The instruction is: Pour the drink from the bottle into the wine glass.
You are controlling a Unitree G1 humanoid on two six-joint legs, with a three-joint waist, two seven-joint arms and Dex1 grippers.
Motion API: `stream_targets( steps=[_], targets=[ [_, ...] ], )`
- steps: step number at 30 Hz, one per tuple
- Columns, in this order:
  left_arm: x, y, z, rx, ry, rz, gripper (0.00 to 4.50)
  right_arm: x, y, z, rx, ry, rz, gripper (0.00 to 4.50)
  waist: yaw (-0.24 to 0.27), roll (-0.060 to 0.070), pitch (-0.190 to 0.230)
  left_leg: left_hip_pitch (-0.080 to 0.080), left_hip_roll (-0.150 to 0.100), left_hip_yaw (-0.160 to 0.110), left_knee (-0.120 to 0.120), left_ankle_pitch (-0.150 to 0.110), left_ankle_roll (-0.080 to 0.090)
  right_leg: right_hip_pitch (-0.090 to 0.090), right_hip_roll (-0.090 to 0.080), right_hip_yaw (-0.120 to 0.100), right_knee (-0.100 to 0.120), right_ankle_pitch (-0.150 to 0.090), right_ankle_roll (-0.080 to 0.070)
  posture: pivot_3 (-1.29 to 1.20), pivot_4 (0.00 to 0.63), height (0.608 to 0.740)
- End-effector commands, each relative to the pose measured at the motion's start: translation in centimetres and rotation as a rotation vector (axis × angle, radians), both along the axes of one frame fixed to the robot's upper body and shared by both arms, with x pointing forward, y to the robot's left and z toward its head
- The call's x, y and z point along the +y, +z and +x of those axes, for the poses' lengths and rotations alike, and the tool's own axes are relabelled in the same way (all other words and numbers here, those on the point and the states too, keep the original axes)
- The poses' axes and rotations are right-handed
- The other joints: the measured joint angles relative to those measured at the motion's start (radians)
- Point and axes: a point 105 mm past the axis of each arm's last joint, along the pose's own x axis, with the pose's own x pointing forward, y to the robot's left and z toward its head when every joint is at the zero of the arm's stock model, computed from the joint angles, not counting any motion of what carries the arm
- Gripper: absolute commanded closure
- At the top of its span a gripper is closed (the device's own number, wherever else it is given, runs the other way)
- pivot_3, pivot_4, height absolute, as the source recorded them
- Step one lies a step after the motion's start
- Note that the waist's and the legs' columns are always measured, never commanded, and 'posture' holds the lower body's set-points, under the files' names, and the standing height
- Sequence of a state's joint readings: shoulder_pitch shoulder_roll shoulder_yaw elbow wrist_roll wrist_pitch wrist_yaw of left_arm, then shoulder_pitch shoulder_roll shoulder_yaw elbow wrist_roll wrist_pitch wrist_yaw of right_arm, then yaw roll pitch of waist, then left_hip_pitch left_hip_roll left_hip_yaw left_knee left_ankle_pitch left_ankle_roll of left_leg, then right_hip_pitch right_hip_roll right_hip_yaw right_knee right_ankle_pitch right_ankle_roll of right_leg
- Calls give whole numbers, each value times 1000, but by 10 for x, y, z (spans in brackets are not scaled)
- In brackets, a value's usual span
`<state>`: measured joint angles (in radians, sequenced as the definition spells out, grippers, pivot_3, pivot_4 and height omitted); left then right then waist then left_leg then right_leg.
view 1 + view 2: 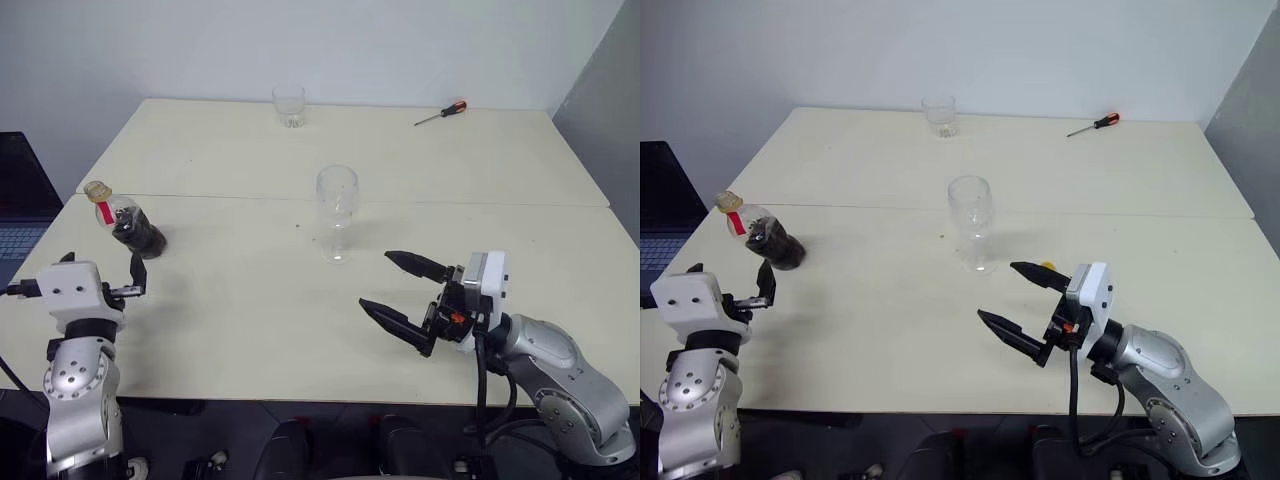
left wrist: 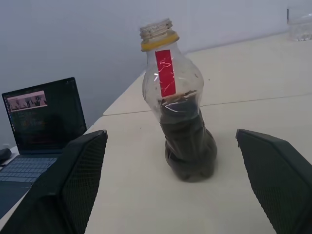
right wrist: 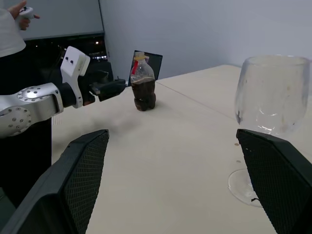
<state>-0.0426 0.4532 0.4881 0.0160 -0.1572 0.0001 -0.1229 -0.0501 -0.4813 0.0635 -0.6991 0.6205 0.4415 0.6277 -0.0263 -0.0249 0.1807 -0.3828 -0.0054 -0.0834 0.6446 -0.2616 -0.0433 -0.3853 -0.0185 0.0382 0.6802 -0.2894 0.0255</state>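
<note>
The bottle (image 1: pixel 128 224) stands at the table's left, half full of the dark drink (image 2: pixel 187 146). It has a red label strip, and a bare threaded mouth above a yellow ring. My left gripper (image 1: pixel 103 266) is open just short of it, and its fingers (image 2: pixel 73 185) frame the bottle without touching. The wine glass (image 1: pixel 337 205), clear and empty, stands mid-table on its round foot. My right gripper (image 1: pixel 376 280) is open, to the right of the glass and nearer the table's front edge, pointing left. The glass bowl (image 3: pixel 273 92) is close ahead of it.
A short clear tumbler (image 1: pixel 289 105) and a red-handled screwdriver (image 1: pixel 441 113) lie at the far side of the table (image 1: pixel 250 330). An open laptop (image 2: pixel 44 122) sits left of the table. A small yellow thing (image 1: pixel 1047 266) lies by my right gripper. A person (image 3: pixel 9 29) stands beyond the left arm.
</note>
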Motion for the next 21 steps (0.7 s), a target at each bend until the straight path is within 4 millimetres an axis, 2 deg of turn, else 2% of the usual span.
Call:
stream_targets(
  steps=[1,8,15,21],
  targets=[
    [5,13,10,-46,-2,40,0,3,14,-6,-46,16,21,30,0,0,0,0,0,0,0,0,0,0,0,0,0,0,0,0,150,740],
    [9,10,34,-59,-34,-22,0,0,17,0,-51,-21,18,30,0,0,0,0,0,0,0,0,0,0,0,0,0,0,0,0,150,740],
    [6,19,55,-74,-88,-35,0,1,20,0,-51,-19,17,30,0,-1,0,0,0,0,0,0,0,0,0,0,0,0,0,0,150,740],
    [16,19,67,-62,-87,-40,0,2,21,1,-50,-17,17,30,-1,-1,-1,0,0,0,0,0,0,-1,0,0,0,0,0,0,150,740]
  ],
)
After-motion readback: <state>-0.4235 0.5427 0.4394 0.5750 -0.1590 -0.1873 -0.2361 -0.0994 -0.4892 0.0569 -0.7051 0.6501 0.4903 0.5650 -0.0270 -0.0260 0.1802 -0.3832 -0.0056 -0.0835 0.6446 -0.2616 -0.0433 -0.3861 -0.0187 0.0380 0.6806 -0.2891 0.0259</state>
